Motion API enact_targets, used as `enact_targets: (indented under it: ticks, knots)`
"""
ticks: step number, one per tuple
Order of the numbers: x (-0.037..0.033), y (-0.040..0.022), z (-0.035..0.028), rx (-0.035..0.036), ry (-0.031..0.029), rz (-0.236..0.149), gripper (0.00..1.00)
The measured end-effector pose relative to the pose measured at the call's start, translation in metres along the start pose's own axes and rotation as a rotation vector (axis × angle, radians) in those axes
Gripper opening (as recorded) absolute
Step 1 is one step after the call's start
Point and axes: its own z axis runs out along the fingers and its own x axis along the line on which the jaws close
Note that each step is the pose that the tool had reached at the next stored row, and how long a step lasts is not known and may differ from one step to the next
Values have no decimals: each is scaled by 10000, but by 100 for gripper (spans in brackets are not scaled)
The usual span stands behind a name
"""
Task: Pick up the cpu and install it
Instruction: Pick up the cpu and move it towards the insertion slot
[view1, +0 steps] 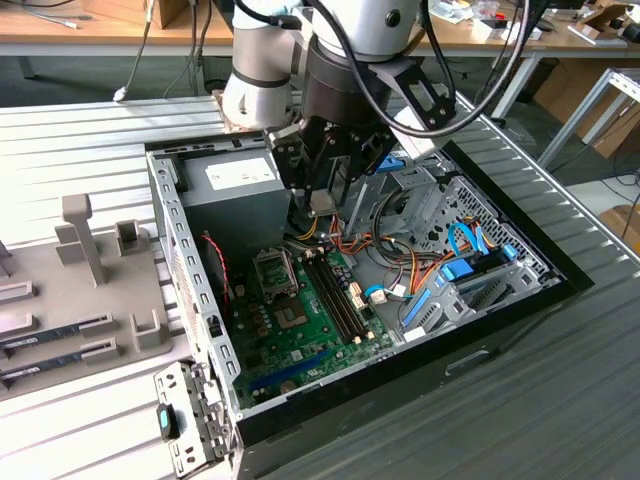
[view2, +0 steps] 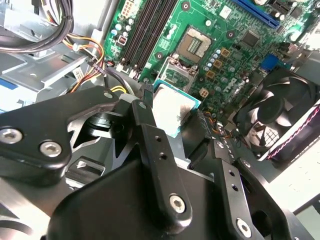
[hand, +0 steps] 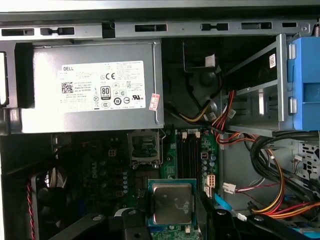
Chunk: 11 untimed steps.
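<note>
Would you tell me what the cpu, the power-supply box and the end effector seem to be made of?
The cpu: silvery-grey metal lid, dully reflective with smudges, on a thin green rim, probably circuit laminate. The power-supply box: matte grey sheet metal, judging by its folded edges. The end effector gripping the cpu: black matte, with screw heads; metal or plastic, unclear.
</note>
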Motion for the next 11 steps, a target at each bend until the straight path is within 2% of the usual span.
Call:
enact_targets:
  ticks: [5, 11]
  knots:
    - [0, -52, 9, -1, 0, 0, 47]
    - [4, -81, 26, 0, 0, 1, 47]
